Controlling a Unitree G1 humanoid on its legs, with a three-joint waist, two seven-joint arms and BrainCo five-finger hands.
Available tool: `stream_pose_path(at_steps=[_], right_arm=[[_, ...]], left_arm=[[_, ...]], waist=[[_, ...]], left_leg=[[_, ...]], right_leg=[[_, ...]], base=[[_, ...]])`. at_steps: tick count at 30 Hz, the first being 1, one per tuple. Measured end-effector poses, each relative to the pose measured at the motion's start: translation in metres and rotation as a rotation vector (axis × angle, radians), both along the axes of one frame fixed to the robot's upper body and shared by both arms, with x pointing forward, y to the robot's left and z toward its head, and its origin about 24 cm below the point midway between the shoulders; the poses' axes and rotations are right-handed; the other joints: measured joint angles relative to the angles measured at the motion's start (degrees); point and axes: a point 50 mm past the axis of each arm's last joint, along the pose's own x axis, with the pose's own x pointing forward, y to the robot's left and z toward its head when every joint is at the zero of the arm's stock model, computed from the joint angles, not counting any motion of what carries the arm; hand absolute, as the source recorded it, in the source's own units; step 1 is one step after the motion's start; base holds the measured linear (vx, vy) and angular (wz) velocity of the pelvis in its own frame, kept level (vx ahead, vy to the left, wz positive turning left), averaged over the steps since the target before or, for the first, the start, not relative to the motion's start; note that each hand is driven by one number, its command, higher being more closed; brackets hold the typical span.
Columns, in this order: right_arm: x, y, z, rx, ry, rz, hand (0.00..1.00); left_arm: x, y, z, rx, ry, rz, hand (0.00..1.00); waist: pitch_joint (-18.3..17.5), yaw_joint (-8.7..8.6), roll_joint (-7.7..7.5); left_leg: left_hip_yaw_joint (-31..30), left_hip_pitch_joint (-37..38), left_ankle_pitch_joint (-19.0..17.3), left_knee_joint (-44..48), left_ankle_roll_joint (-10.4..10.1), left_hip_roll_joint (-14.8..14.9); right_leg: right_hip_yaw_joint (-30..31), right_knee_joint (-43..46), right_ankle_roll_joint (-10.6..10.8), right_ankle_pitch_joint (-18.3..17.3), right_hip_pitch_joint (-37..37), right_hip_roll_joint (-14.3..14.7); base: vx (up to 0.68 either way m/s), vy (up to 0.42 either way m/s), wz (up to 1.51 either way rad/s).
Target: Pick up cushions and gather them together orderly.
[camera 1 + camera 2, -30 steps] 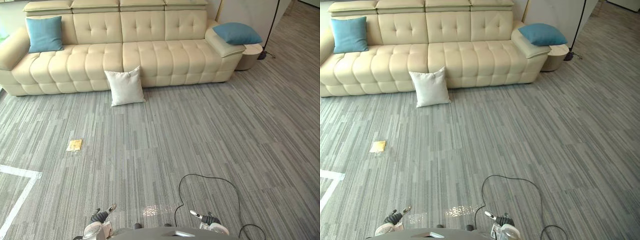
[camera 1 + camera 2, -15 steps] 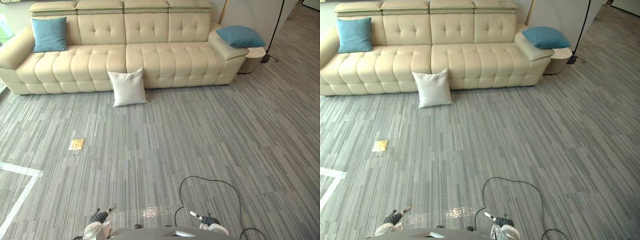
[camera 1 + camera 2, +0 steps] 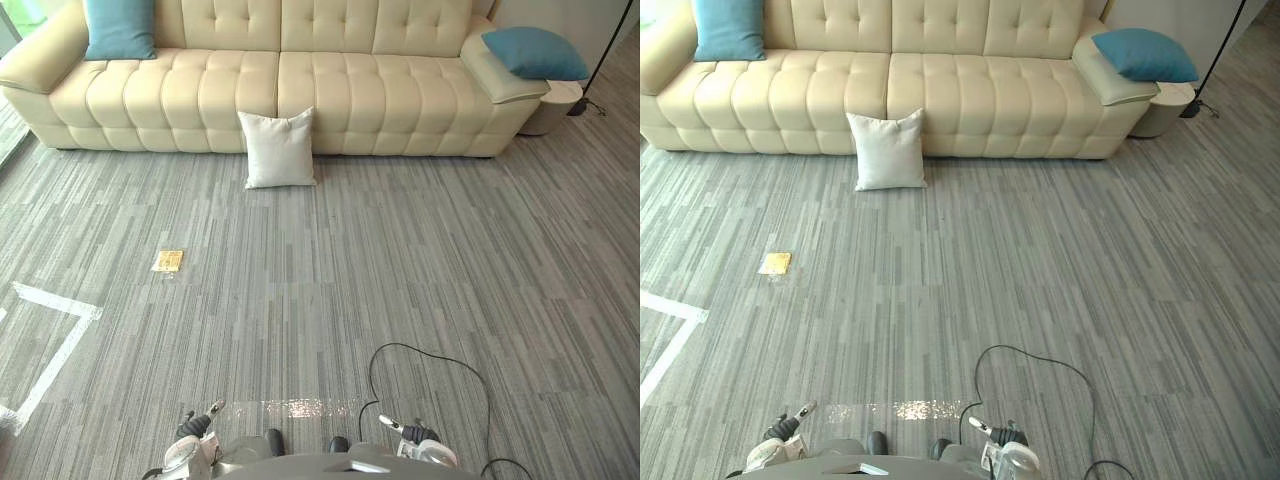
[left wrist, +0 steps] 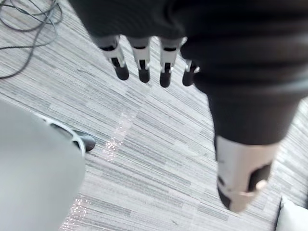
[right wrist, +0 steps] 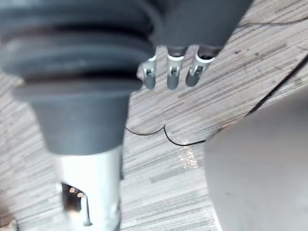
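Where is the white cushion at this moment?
In the left eye view, the white cushion stands upright on the grey carpet against the front of the cream sofa, near its middle, a little to the robot's left.

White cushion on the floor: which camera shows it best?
Left eye view: the white cushion shows whole, unobstructed, leaning on the sofa front. The right eye view shows it equally whole, less centred. The left wrist view catches a pale corner that may be it; I cannot tell. The right wrist view faces carpet.
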Motion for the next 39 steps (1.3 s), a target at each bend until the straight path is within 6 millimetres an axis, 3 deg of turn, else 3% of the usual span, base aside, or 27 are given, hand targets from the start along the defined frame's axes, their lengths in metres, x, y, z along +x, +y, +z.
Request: stream_pose_path(at_steps=[1, 4, 5, 8, 9, 11, 13, 14, 15, 16, 17, 18, 19, 21, 23, 24, 26, 28, 30, 31, 33, 34, 35, 36, 37, 38, 39], right_arm=[[0.002, 0.000, 0.002, 0.001, -0.017, -0.006, 0.00], [0.003, 0.004, 0.002, 0.010, -0.022, 0.000, 0.00], [0.010, 0.005, 0.004, 0.018, -0.043, -0.009, 0.00], [0.015, -0.001, 0.006, 0.012, -0.062, -0.031, 0.00], [0.018, -0.003, 0.008, 0.014, -0.080, -0.052, 0.00], [0.024, -0.007, 0.011, 0.011, -0.111, -0.071, 0.00], [0.023, -0.006, 0.012, 0.012, -0.116, -0.070, 0.00], [0.023, -0.004, 0.012, 0.018, -0.115, -0.070, 0.00], [0.030, -0.009, 0.016, 0.000, -0.140, -0.061, 0.00], [0.032, -0.011, 0.017, -0.009, -0.146, -0.053, 0.00], [0.035, -0.013, 0.018, -0.013, -0.147, -0.048, 0.00], [0.038, -0.011, 0.019, -0.010, -0.152, -0.039, 0.00], [0.037, -0.010, 0.018, -0.009, -0.148, -0.040, 0.00], [0.027, -0.009, 0.014, -0.002, -0.114, -0.048, 0.00], [0.023, -0.006, 0.011, 0.006, -0.097, -0.038, 0.00], [0.024, -0.003, 0.010, 0.012, -0.091, -0.032, 0.00], [0.031, -0.001, 0.012, 0.022, -0.105, -0.033, 0.00], [0.031, 0.002, 0.011, 0.035, -0.097, -0.037, 0.00], [0.031, 0.005, 0.011, 0.046, -0.100, -0.047, 0.00], [0.026, 0.004, 0.009, 0.043, -0.089, -0.051, 0.00], [0.026, 0.005, 0.009, 0.040, -0.087, -0.037, 0.00], [0.026, 0.005, 0.009, 0.040, -0.086, -0.038, 0.00], [0.023, 0.005, 0.008, 0.043, -0.078, -0.039, 0.00], [0.016, 0.008, 0.005, 0.054, -0.059, -0.045, 0.00], [0.014, 0.011, 0.004, 0.060, -0.052, -0.045, 0.00], [0.010, 0.013, 0.001, 0.067, -0.037, -0.044, 0.00], [0.009, 0.018, 0.001, 0.078, -0.035, -0.040, 0.00]], left_arm=[[0.002, 0.004, 0.001, 0.010, -0.004, -0.001, 0.00], [0.005, 0.005, 0.002, 0.012, -0.008, -0.004, 0.00], [0.007, 0.004, 0.002, 0.012, -0.006, -0.005, 0.00], [0.009, 0.000, 0.002, 0.016, -0.003, -0.020, 0.00], [0.014, -0.003, 0.003, 0.011, -0.011, -0.036, 0.00], [0.022, -0.013, 0.004, -0.007, -0.030, -0.059, 0.00], [0.028, -0.022, 0.005, -0.023, -0.042, -0.089, 0.00], [0.029, -0.025, 0.005, -0.033, -0.047, -0.089, 0.00], [0.032, -0.031, 0.005, -0.049, -0.054, -0.087, 0.00], [0.034, -0.035, 0.006, -0.058, -0.061, -0.095, 0.00], [0.035, -0.038, 0.006, -0.065, -0.065, -0.094, 0.00], [0.034, -0.037, 0.006, -0.068, -0.062, -0.087, 0.00], [0.033, -0.035, 0.005, -0.068, -0.061, -0.073, 0.00], [0.035, -0.036, 0.006, -0.070, -0.069, -0.076, 0.00], [0.038, -0.034, 0.009, -0.069, -0.097, -0.069, 0.00], [0.041, -0.032, 0.011, -0.067, -0.116, -0.061, 0.00], [0.046, -0.031, 0.014, -0.061, -0.142, -0.056, 0.00], [0.049, -0.028, 0.015, -0.054, -0.151, -0.051, 0.00], [0.049, -0.025, 0.016, -0.055, -0.156, -0.025, 0.00], [0.049, -0.025, 0.016, -0.054, -0.160, -0.024, 0.00], [0.046, -0.025, 0.016, -0.051, -0.165, -0.017, 0.00], [0.046, -0.023, 0.016, -0.047, -0.166, -0.010, 0.00], [0.045, -0.020, 0.016, -0.043, -0.167, 0.003, 0.00], [0.041, -0.015, 0.016, -0.028, -0.162, 0.006, 0.00], [0.040, -0.011, 0.016, -0.019, -0.161, 0.009, 0.00], [0.039, -0.004, 0.017, -0.002, -0.157, 0.012, 0.00], [0.038, 0.000, 0.017, 0.007, -0.152, 0.010, 0.00]], waist=[[0.4, -0.27, -0.80], [0.4, -0.66, -1.31], [0.6, -0.81, -1.22], [1.2, -1.02, -0.62], [1.9, -1.36, 0.13], [2.7, -2.70, 1.85], [2.7, -3.17, 1.25], [2.6, -3.58, 0.87], [2.4, -3.61, 2.91], [2.2, -3.49, 3.83], [2.3, -3.52, 4.41], [2.5, -3.94, 4.97], [2.6, -4.13, 5.17], [3.0, -4.38, 4.96], [3.4, -4.30, 4.17], [3.4, -3.74, 3.86], [3.5, -2.81, 4.36], [4.2, -1.97, 5.25], [4.8, -1.32, 4.14], [4.8, -1.17, 4.04], [4.2, -0.99, 4.42], [3.9, -0.88, 4.40], [3.7, -0.66, 3.80], [2.2, -0.02, 1.61], [1.3, 0.22, 1.03], [0.8, 0.31, -1.06], [0.5, 0.54, -2.20]], left_leg=[[-1.2, 0.1, -1.7, 3.2, 0.6, 0.0], [-3.0, 1.1, -3.5, 4.1, 0.6, 0.0], [-4.0, 2.2, -5.5, 3.6, 0.0, 0.0], [-4.2, 5.5, -7.0, 1.8, -0.3, 0.8], [-4.3, 8.4, -7.4, -0.2, -0.6, 1.7], [-5.9, 12.7, -7.3, -4.1, -1.1, 3.7], [-8.9, 14.6, -6.8, -3.8, -2.1, 3.4], [-10.7, 16.7, -6.9, -3.1, -2.6, 3.6], [-11.0, 16.4, -5.6, -0.2, -4.8, 5.4], [-11.0, 14.6, -3.6, 3.5, -5.8, 6.0], [-11.0, 12.8, -2.0, 7.1, -6.0, 6.4], [-12.0, 8.7, 2.1, 15.9, -7.0, 7.3], [-13.6, 5.5, 4.4, 25.2, -10.1, 7.9], [-13.0, 2.5, 6.6, 37.5, -14.0, 9.2], [-8.3, -1.4, 5.4, 45.7, -11.7, 11.3], [-5.3, -6.3, 3.7, 48.7, -9.1, 12.3], [-2.4, -14.8, 1.4, 48.5, -6.4, 12.7], [0.1, -20.2, -0.5, 42.9, -5.0, 13.3], [3.2, -20.9, -0.6, 27.1, -4.9, 11.9], [2.7, -21.0, 1.2, 18.6, -6.0, 11.2], [-1.0, -21.9, 5.6, 6.7, -6.9, 10.6], [-1.8, -22.2, 6.9, 4.8, -6.5, 10.9], [-1.9, -22.1, 9.6, 4.3, -5.3, 11.1], [-0.2, -22.3, 13.6, 7.2, -4.1, 10.0], [0.8, -22.2, 14.2, 8.5, -3.5, 9.4], [2.2, -21.6, 12.6, 10.2, -2.3, 7.8], [3.7, -20.5, 11.3, 10.6, -1.5, 7.2]], right_leg=[[0.2, 8.0, -0.1, -0.2, -2.8, -1.0], [0.2, 11.7, 0.6, -3.1, -5.2, -0.8], [-1.7, 10.6, 0.2, -5.4, -8.1, -0.4], [-5.8, 4.0, -1.1, -5.6, -11.9, 1.4], [-7.3, -0.5, -2.8, -4.4, -13.6, 2.9], [-7.6, -7.5, -3.7, -1.0, -15.9, 5.4], [-4.8, -14.7, -4.2, 4.3, -16.5, 5.3], [-4.6, -13.4, -8.1, 11.6, -16.0, 4.2], [-6.0, -9.0, -8.7, 7.1, -16.6, 4.7], [-6.3, -7.8, -9.3, 4.9, -16.7, 5.0], [-6.4, -7.8, -9.9, 3.8, -16.1, 5.4], [-6.4, -8.9, -11.0, 2.5, -14.1, 6.4], [-6.3, -11.5, -11.4, 2.1, -9.9, 7.7], [-6.1, -16.1, -11.5, 2.1, -0.8, 8.6], [-5.4, -19.6, -11.4, 2.0, 6.4, 8.7], [-4.0, -22.6, -11.2, 1.8, 9.8, 9.1], [-2.1, -27.1, -10.7, -0.1, 13.4, 9.6], [-1.6, -28.8, -10.8, -0.2, 16.1, 10.2], [-1.0, -30.5, -8.8, -1.4, 21.6, 8.5], [-0.5, -31.1, -7.0, -2.6, 23.7, 7.9], [1.2, -30.8, -5.5, -6.3, 25.2, 7.2], [2.0, -30.2, -5.0, -7.3, 25.3, 7.0], [3.4, -29.4, -3.8, -9.2, 26.1, 6.0], [5.0, -28.5, -1.8, -11.1, 26.5, 3.4], [5.8, -27.4, -1.0, -11.6, 26.4, 2.2], [7.4, -22.3, -0.4, -11.9, 24.8, 0.1], [8.8, -15.8, 0.6, -11.2, 21.9, -1.2]], base=[[0.22, 0.083, 0.35], [0.24, 0.029, 0.32], [0.35, 0.008, 0.23], [0.35, -0.022, 0.08], [0.58, -0.075, 0.15], [0.62, -0.119, 0.57], [0.72, -0.211, 0.88], [0.70, -0.270, 0.62], [0.70, -0.274, 0.49], [0.69, -0.281, 0.17], [0.69, -0.263, -0.01], [0.83, -0.298, -0.09], [0.69, -0.228, -0.06], [0.59, -0.192, 0.20], [0.45, -0.141, 0.21], [0.28, -0.063, 0.01], [0.32, -0.021, -0.14], [0.29, 0.022, -0.22], [0.36, 0.044, -0.30], [0.40, 0.094, -0.33], [0.38, 0.177, -0.48], [0.41, 0.266, -0.58], [0.46, 0.329, -0.62], [0.48, 0.343, -0.65], [0.52, 0.331, -0.62], [0.54, 0.331, -0.50], [0.56, 0.337, -0.52]])
